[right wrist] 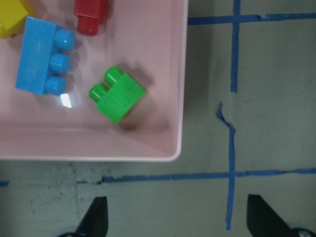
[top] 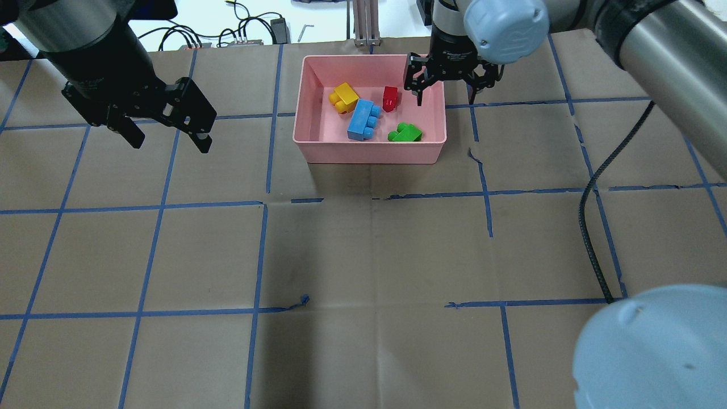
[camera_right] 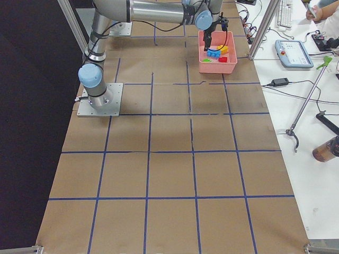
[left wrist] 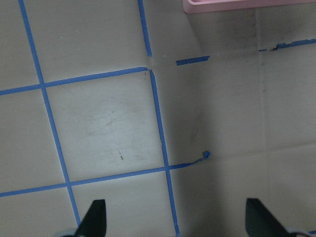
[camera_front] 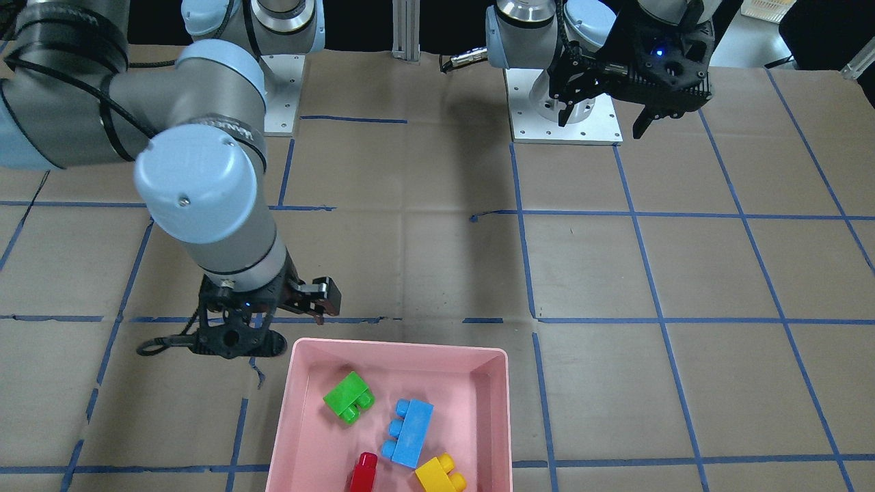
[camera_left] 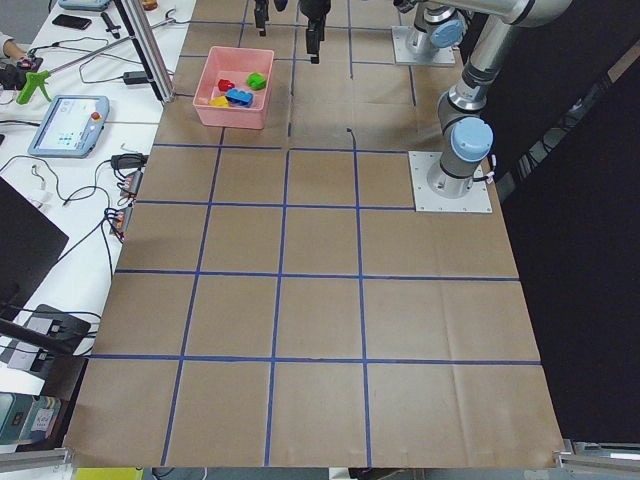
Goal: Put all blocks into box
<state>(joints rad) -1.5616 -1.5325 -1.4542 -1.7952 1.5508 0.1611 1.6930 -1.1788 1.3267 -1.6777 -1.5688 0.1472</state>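
Note:
All the blocks lie inside the pink box (top: 369, 150): the yellow (top: 344, 96), light blue (top: 363, 119), red (top: 390, 97) and green (top: 405, 133). My right gripper (top: 445, 101) is open and empty, above the box's right edge. Its wrist view shows the green block (right wrist: 117, 95), the blue block (right wrist: 42, 61), the red block (right wrist: 90, 15) and the box rim (right wrist: 98, 158). My left gripper (top: 170, 145) is open and empty, raised over the table well left of the box. In the front view the box (camera_front: 294, 383) sits at the bottom edge.
Brown paper with a blue tape grid covers the table. A black cable (top: 590, 210) runs from the right arm across the table's right side. The arm bases (camera_front: 564, 116) stand at the robot's side. Operators' gear lies beyond the far edge.

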